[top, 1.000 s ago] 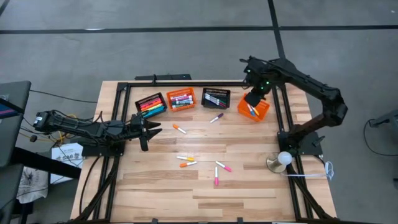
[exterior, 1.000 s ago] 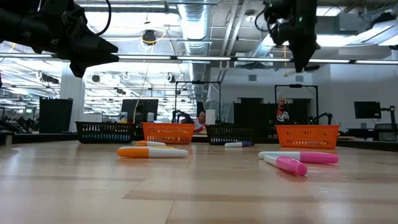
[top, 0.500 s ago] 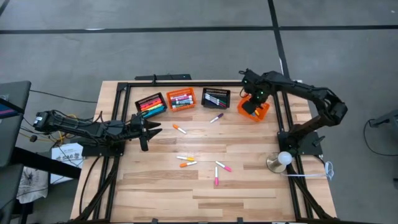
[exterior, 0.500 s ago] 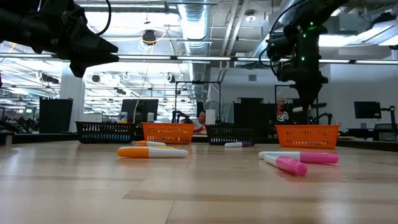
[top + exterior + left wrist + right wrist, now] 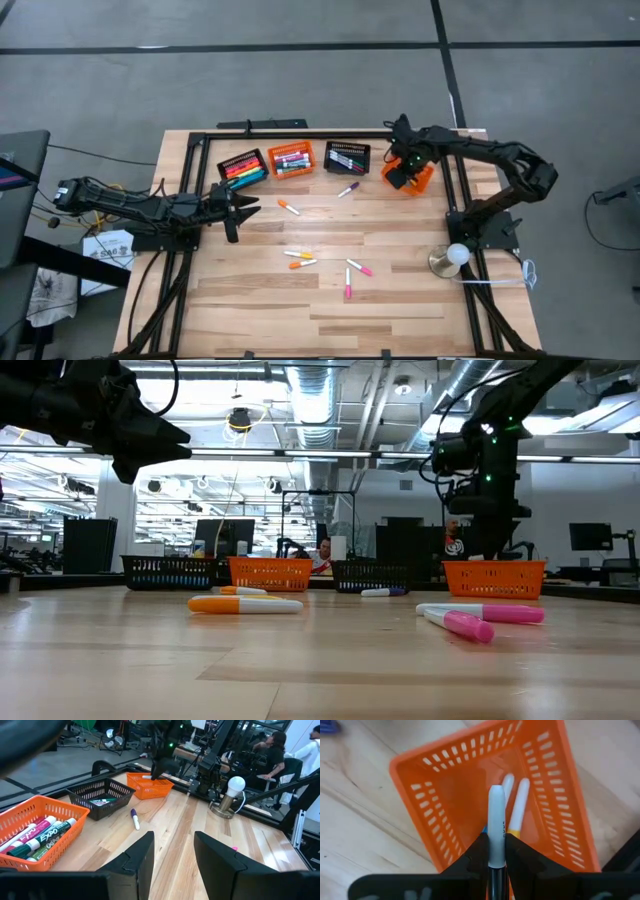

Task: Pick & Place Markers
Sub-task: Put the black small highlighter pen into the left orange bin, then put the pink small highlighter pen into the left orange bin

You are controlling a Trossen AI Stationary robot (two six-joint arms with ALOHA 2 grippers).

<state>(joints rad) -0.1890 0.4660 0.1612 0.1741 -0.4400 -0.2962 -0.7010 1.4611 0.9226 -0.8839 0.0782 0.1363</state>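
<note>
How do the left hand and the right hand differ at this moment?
The left hand is open and empty; the right hand is shut on a white marker. The left hand hangs over bare table; the right hand is over the rightmost orange basket.

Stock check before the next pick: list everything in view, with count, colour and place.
loose markers: six, with orange, pink, purple caps, scattered on the table's middle.
table: one, light wood.
baskets: four in a far-edge row, black, orange, black, orange; the first three hold markers.
right-hand orange basket: holds two pale markers.
held marker: one, white, above that basket.
lamp: one, white bulb, right edge.
people: two, in the room behind.
left claw: open, empty, hovering at the table's left.
right claw: shut on the held marker, over the right-hand orange basket.
</note>
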